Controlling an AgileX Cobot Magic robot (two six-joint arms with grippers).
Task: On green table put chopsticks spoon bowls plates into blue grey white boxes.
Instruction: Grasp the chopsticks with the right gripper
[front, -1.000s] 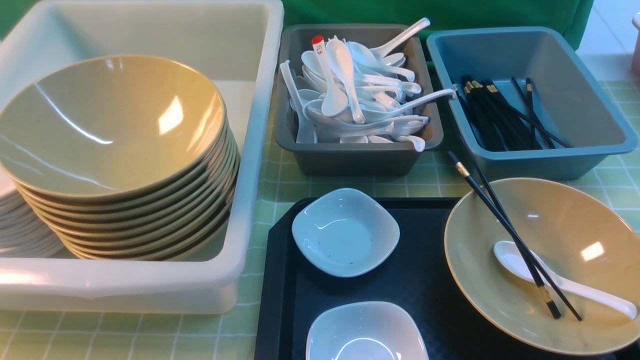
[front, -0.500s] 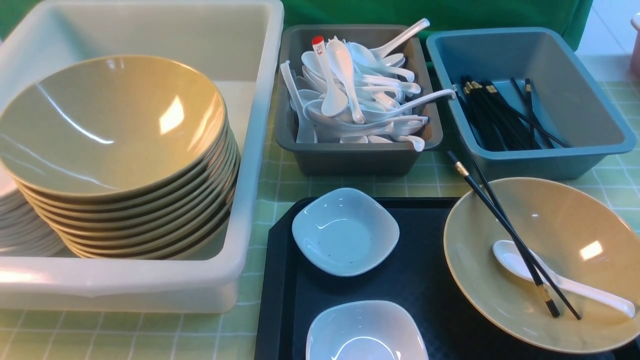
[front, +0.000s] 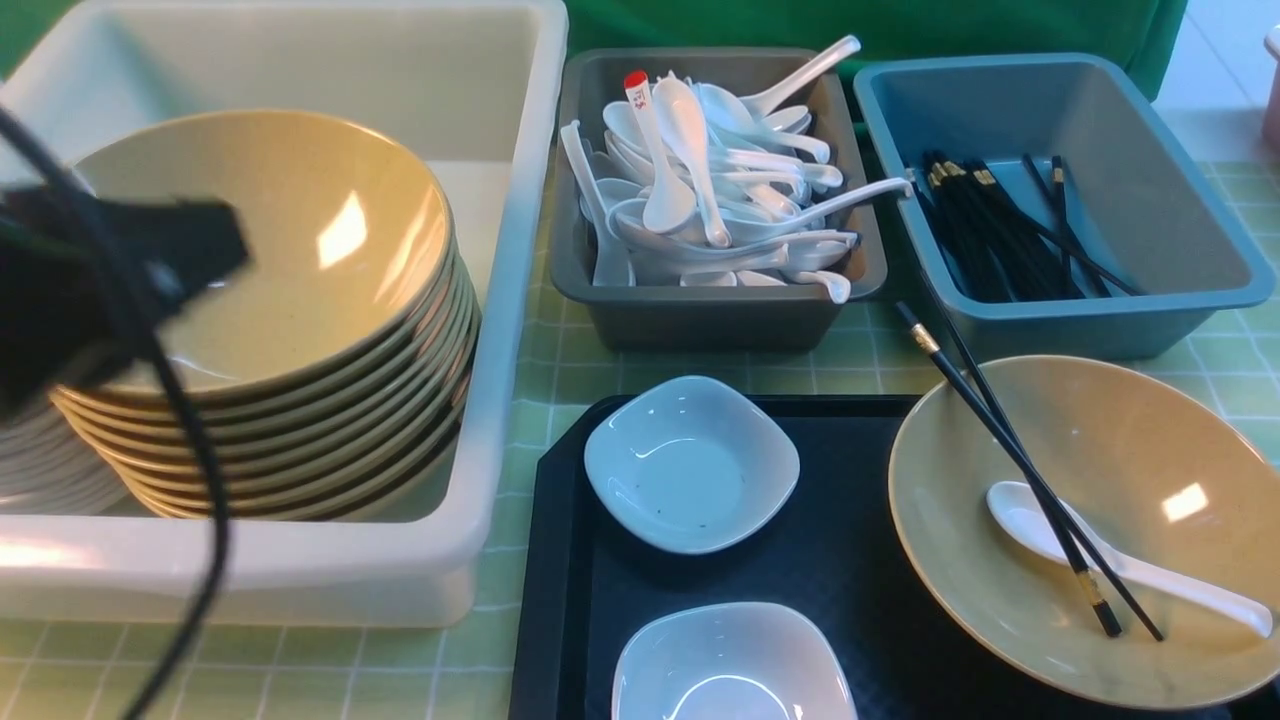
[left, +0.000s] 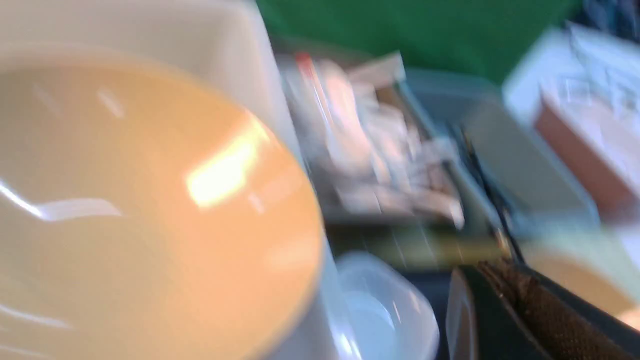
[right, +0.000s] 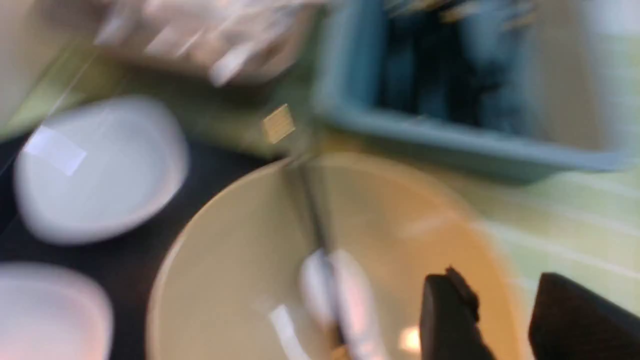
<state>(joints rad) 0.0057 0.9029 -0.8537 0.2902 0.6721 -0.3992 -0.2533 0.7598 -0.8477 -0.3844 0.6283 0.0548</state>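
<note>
**Item:** pair of thin black chopsticks with gold bands (front: 1020, 470).

**Location:** they lie across the wide, shallow tan-olive bowl (front: 1180, 430) at the right end of the flat black tray (front: 820, 580). They cross over the glossy white soup spoon (front: 1030, 525).

**Long axis:** it runs from the bowl's near right side to its far left. The far ends overhang the rim toward the blue-teal plastic box (front: 1100, 310) just behind.

**Nearer arm:** I log the right.

**Right gripper** (right: 500, 295): it hangs over that bowl with fingers parted and nothing between them. The sticks lie to one side of it, not in the gap.

**Left gripper** (left: 500, 285): closed up and empty as far as I can see. It is over the stacked tan bowls (front: 300, 260) in the large translucent white box (front: 510, 300), well apart from the sticks.

**Note:** I judge the right jaws need to set across the sticks' axis.
</note>
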